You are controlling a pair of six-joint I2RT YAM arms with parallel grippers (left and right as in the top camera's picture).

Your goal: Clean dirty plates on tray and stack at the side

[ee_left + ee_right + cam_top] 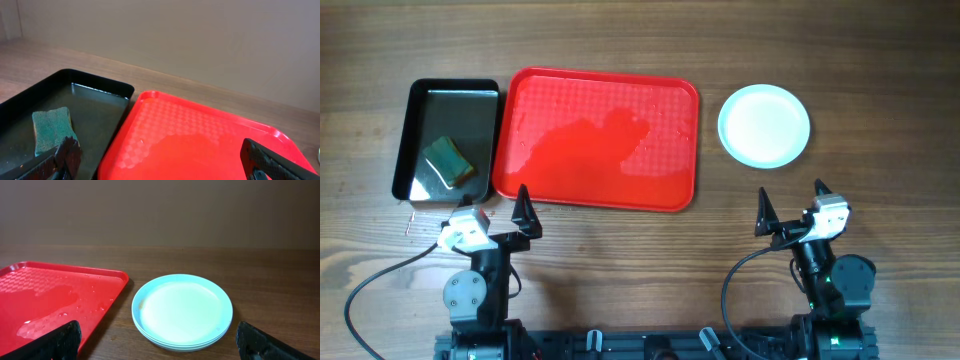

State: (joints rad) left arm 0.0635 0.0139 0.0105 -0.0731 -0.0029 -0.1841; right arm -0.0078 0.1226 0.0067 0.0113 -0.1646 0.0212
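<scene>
The red tray (596, 138) lies at the table's middle, wet and with no plates on it; it also shows in the left wrist view (200, 145) and the right wrist view (50, 300). A stack of pale blue-white plates (764, 124) sits on the wood to the right of the tray, seen close in the right wrist view (182, 309). My left gripper (490, 222) is open and empty near the tray's front left corner. My right gripper (792, 210) is open and empty in front of the plate stack.
A black basin (445, 140) with water stands left of the tray and holds a green sponge (451, 161), also seen in the left wrist view (51, 129). A wall rises behind the table.
</scene>
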